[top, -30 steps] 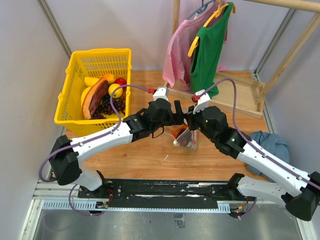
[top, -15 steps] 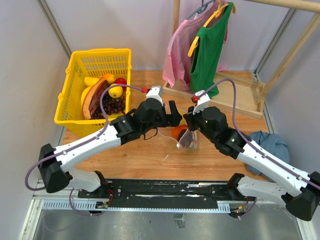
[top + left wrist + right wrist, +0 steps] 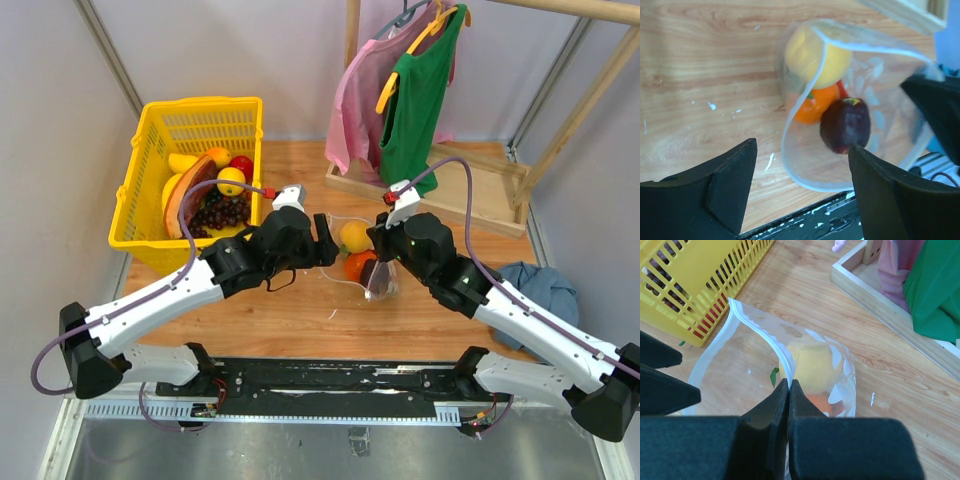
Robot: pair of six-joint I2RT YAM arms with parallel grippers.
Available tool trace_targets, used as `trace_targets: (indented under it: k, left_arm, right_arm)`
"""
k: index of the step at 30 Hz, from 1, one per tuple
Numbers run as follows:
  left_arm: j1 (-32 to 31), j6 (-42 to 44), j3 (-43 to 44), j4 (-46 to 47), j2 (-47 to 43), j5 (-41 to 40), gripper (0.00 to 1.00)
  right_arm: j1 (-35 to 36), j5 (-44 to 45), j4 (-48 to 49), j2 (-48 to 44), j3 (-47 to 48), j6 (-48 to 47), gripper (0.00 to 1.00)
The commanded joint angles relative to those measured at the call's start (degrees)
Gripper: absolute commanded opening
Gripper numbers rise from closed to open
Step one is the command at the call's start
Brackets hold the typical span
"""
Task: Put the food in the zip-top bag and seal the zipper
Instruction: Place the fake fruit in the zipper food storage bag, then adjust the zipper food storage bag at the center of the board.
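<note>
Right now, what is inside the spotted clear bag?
Inside the bag lie a yellow lemon, an orange and a dark purple fruit. A sliver of red shows behind the orange; what it is cannot be seen.

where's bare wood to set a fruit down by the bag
Bare table: between yellow basket and wooden frame, and between bag and near edge. Crowded around the bag: open left gripper one side, right gripper shut on its rim.
</note>
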Motion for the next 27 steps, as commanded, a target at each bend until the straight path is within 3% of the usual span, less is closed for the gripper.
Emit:
trace_targets:
  k: [1,8,11,18,27]
  left_arm:
    - [-0.5,-2.1,-2.3,-0.9,2.1,-0.9,0.72]
    - [-0.5,-0.7,0.8,-0.5,5.8,2.2,0.17]
    - [-0.5,0.4,4.2,-1.8,5.5,3.0,0.01]
    - [-0.5,2.4,8.9,-2.6,3.8,5.0,0.0]
    - [-0.5,3.7,11.6,-5.7,8.8,6.6,0.01]
  right_arm:
    - [-0.3,0.2,2.1,-0.2,0.0,0.6,0.01]
    - [-0.4,1.5,1.1,-0.7,0.6,-0.4,0.01]
    - [-0.4,4.9,-1.5,-0.3,1.7,-1.4,0.01]
    - [-0.4,13.4,-7.4,-0.2,5.6,-4.3,0.01]
    - [-1.0,14.9,-9.0,4.2,6.2,-5.5,0.01]
